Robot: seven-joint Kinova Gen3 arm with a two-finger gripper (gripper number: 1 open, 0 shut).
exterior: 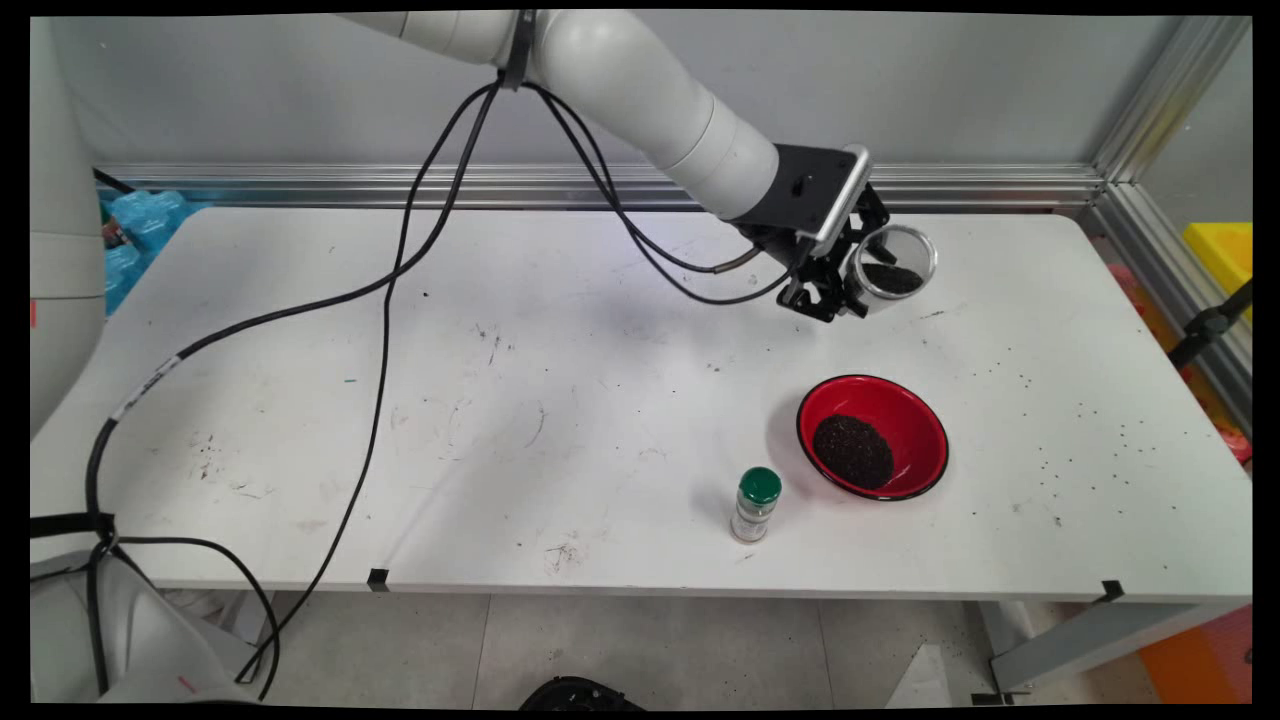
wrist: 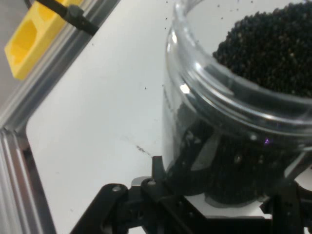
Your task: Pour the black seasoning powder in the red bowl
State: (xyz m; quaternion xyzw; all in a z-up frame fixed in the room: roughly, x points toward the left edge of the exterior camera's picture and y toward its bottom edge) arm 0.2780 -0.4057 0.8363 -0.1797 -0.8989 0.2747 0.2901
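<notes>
Gripper [exterior: 846, 285]: raised over the table's far right, fingers clamped on a clear jar [exterior: 890, 268] tilted sideways, dark grains inside. Red bowl [exterior: 873, 437]: on the white table [exterior: 400, 420] nearer the front, heap of the same dark grains within. Green-capped shaker [exterior: 756, 505]: upright, just left of the bowl. Table top: scuffed, loose grains scattered at right. Surroundings: grey wall, aluminium rails [exterior: 1150, 110], yellow bin [exterior: 1225, 250] beyond the right edge
</notes>
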